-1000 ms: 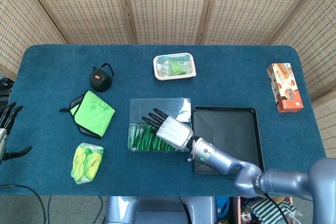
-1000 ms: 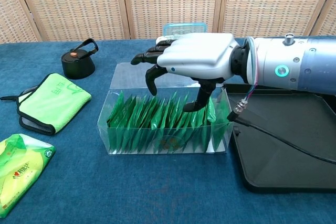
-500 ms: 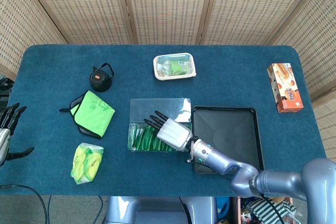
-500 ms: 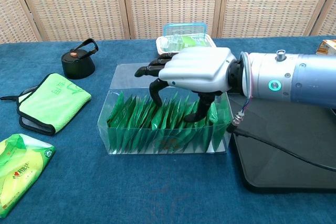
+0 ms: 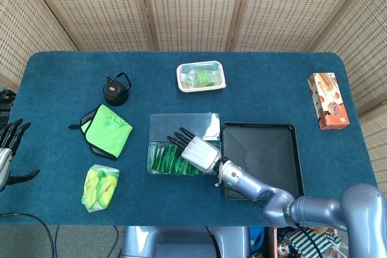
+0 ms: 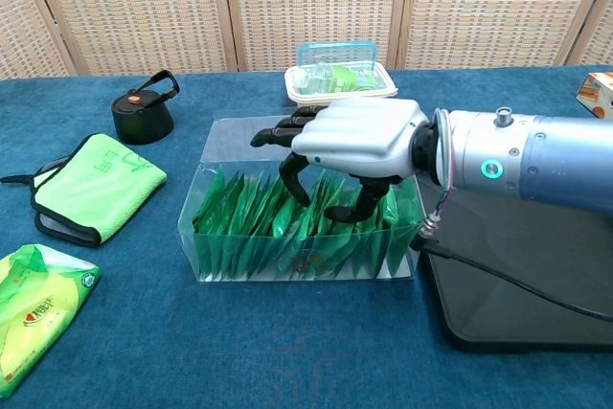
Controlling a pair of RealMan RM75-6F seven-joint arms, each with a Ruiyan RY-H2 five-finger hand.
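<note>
Right hand [image 6: 356,139] lowered into clear box [image 6: 215,258] of green sachets [image 6: 251,220].
Fingers were curled among the sachets; a grasp could not be told. A black tray [image 5: 284,149] was seen at 3 o'clock.

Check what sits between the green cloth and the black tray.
The clear box of green sachets, with the right hand reaching into it. Head view shows it best: green cloth at one end, box in the middle, black tray beyond it.

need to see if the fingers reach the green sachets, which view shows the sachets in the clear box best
The chest view: the green sachets stand in rows behind the clear box wall, with the right hand and its fingers dipping among them. The head view shows only a green strip, partly covered by the hand.
</note>
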